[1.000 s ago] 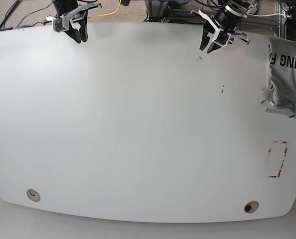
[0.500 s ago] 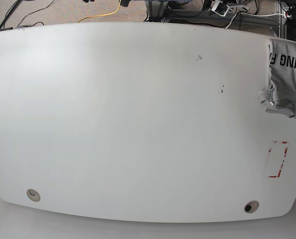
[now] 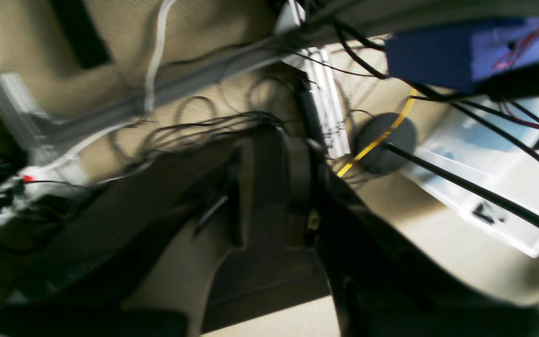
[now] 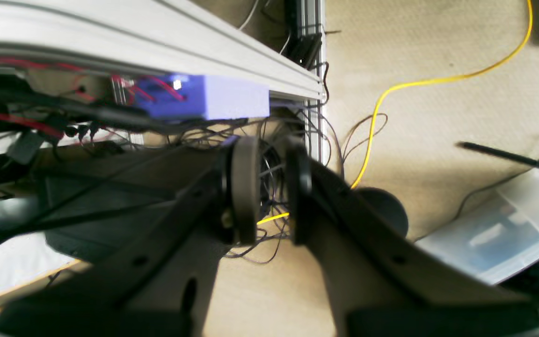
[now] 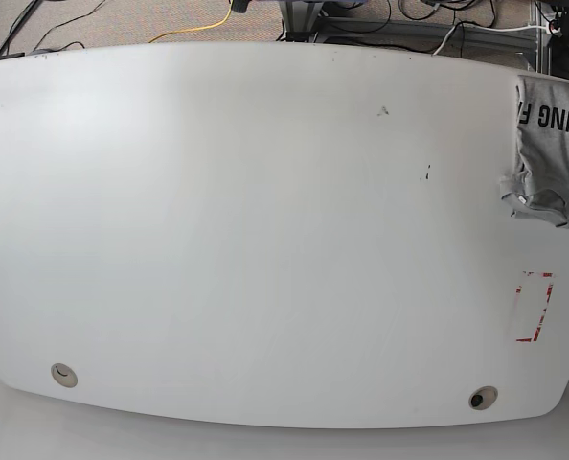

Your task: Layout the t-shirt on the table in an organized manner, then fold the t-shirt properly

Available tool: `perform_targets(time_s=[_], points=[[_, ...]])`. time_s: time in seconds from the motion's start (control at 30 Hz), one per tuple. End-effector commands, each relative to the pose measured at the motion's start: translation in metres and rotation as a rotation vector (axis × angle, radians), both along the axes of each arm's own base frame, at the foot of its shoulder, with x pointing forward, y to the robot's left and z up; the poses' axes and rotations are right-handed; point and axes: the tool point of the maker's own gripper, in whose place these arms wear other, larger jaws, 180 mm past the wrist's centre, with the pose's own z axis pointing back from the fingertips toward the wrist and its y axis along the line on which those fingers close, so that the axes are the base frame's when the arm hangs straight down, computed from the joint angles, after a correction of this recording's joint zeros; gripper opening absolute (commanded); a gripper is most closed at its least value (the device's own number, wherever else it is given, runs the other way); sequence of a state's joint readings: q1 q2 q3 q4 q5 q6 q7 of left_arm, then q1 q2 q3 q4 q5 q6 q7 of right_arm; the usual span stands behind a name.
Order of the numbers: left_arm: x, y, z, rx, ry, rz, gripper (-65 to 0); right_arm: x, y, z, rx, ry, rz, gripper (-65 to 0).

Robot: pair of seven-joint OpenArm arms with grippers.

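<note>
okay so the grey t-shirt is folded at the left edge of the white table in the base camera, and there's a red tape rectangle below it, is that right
Not quite. In the base view the grey t-shirt is folded at the right edge of the white table, not the left, partly cut off by the frame. The rest holds: the red tape rectangle sits below it.

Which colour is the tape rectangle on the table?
Red, seen best in the base view: the tape rectangle lies on the white table.

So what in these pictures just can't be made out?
- t-shirt: base view, cut off by the right edge; its lettering is incomplete.
- Both arms: outside the base view.
- left tool: left wrist view, blurred and dark; its gap is unclear.
- table: absent from both wrist views, which face the floor.
</note>
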State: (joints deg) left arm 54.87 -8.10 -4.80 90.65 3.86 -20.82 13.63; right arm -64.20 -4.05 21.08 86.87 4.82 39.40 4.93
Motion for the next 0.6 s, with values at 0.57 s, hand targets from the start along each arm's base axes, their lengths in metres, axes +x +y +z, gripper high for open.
perform_targets(time_s=[0.57], points=[[-0.005,0.008,-0.109,-0.01,0.231,0.121,-55.3,0.024,-0.055,-0.112,0.018,0.121,-0.056,-55.6]])
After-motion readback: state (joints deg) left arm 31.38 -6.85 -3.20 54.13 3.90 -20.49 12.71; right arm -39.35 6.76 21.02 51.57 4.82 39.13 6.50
